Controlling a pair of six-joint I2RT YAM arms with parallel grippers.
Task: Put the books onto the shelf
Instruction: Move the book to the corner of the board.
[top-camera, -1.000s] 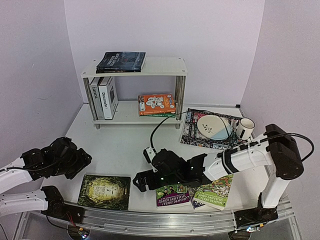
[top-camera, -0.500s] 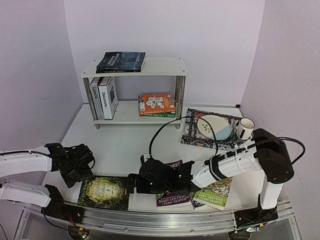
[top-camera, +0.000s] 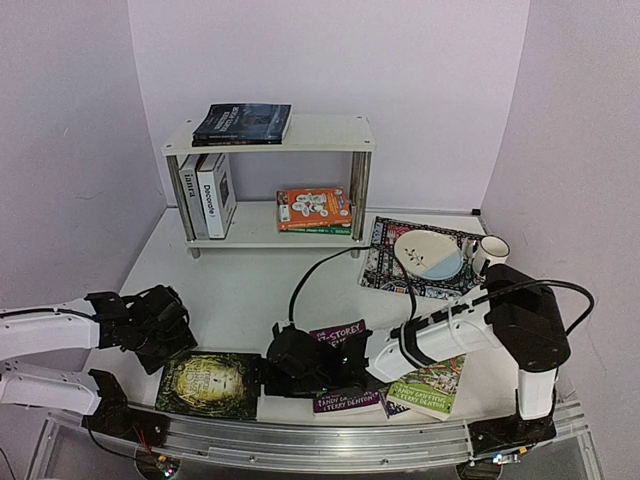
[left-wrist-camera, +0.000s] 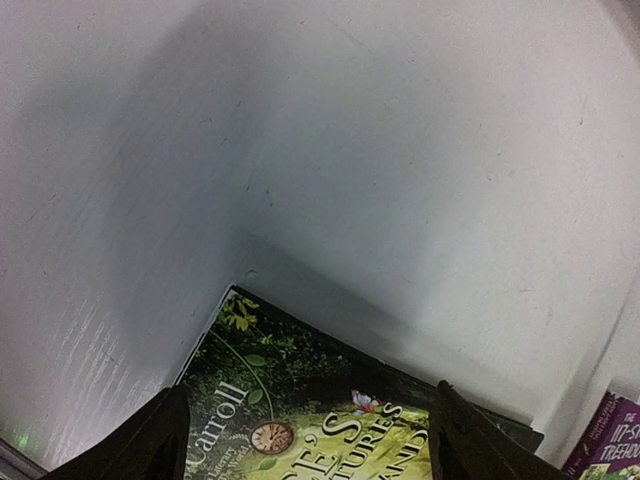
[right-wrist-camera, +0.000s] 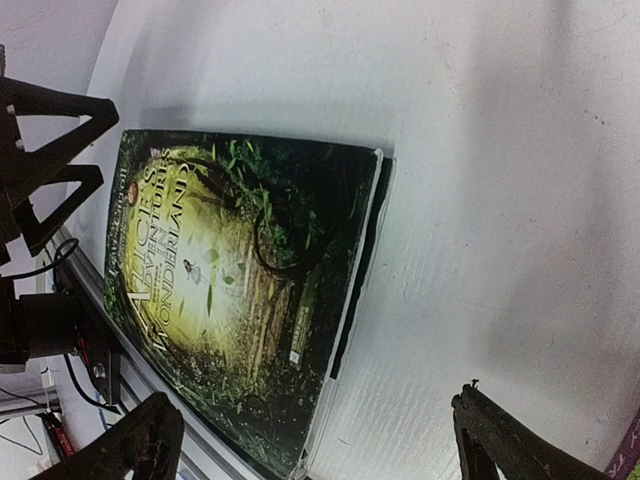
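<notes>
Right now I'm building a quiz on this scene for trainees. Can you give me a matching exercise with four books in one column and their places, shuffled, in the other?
Books:
1. dark book
2. white hardbacks
3. orange book
4. green Alice book

Places:
A. flat on the table, near its front edge
B. upright, lower board, left end
C. flat on the top board of the shelf
D. flat, lower board, right end

Pairs: 1-C, 2-B, 3-D, 4-A
</notes>
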